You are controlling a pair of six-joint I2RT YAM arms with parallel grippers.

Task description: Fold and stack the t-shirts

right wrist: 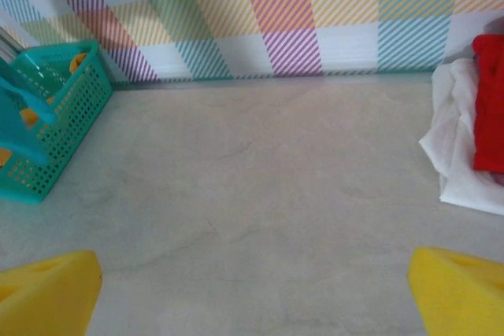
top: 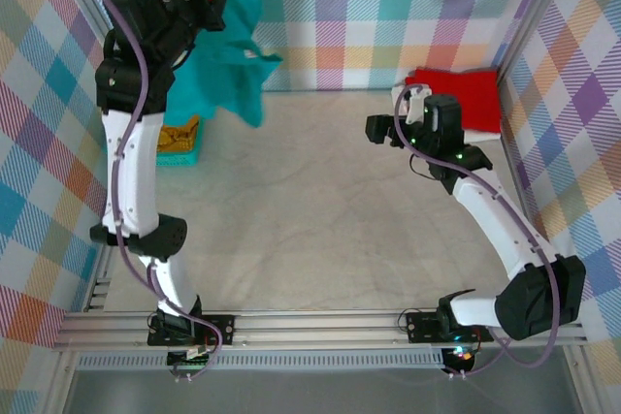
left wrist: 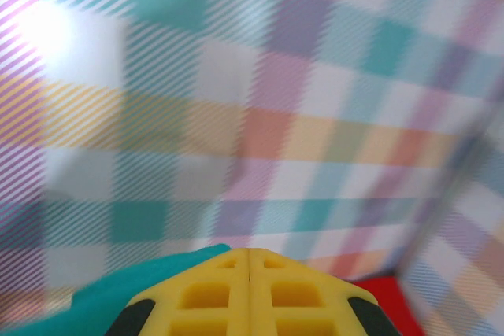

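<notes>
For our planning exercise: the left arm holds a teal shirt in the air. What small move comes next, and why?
Probably lower the teal shirt onto the middle of the table to lay it flat: it hangs bunched from the shut left jaws, while the right jaws stand open, free to help.

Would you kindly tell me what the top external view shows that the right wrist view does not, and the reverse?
Top external view: both arms in full, with the left gripper shut on a teal t-shirt that hangs above the table. Right wrist view: the right gripper open wide, and a white t-shirt lying under the red t-shirt. Both: the red t-shirt, the teal mesh basket and the bare table.
</notes>
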